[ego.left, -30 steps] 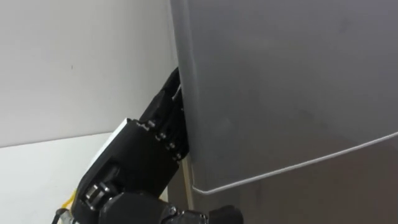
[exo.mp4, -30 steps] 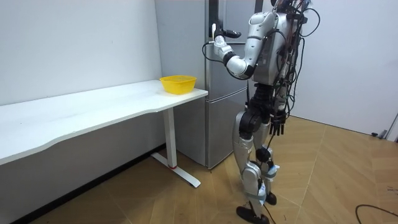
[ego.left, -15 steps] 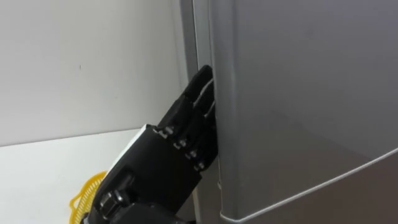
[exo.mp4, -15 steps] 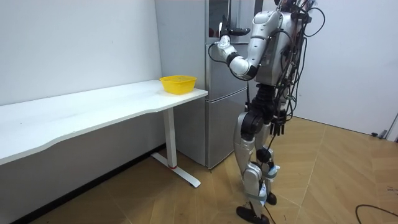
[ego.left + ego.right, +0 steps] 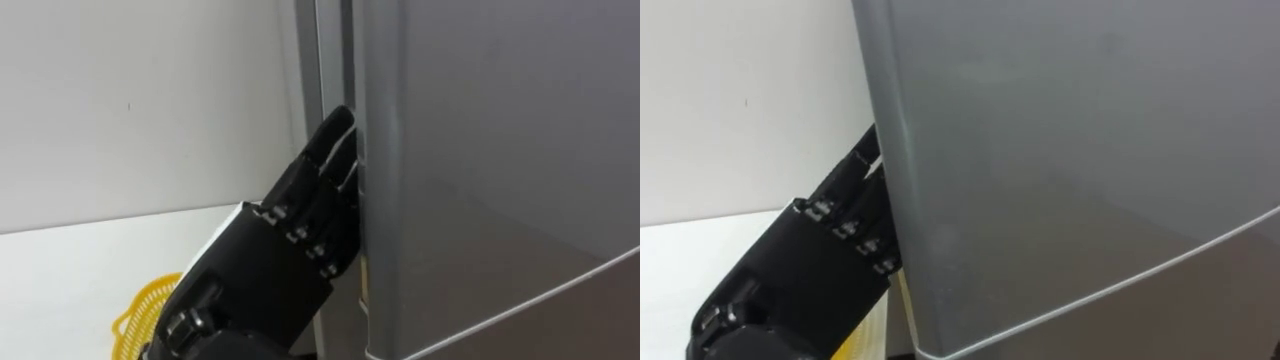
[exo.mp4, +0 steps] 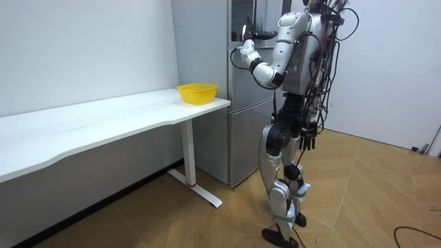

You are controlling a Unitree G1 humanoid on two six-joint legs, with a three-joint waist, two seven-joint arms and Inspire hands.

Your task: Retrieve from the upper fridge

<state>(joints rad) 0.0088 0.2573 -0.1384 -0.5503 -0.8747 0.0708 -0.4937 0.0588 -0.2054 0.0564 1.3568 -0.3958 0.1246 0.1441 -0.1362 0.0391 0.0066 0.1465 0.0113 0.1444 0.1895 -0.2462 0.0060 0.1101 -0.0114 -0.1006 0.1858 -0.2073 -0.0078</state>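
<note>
The grey upper fridge door stands right in front of me, its left edge running top to bottom. My left hand is raised against that edge, fingers straight and pointing up, their tips tucked into the narrow gap between door and fridge body. From the right eye the same left hand lies partly behind the door. In the room view I stand upright facing the fridge, left hand at the upper door, right hand hanging by my hip. The inside of the fridge is hidden.
A thin seam separates the upper door from the lower door. A yellow basket sits on the end of the long white table, just beside the fridge, below my left hand. Wooden floor lies open behind me.
My left hand has moved to the right together with the door's edge. A strip of the fridge body now shows left of that edge, and the basket has come into sight.
</note>
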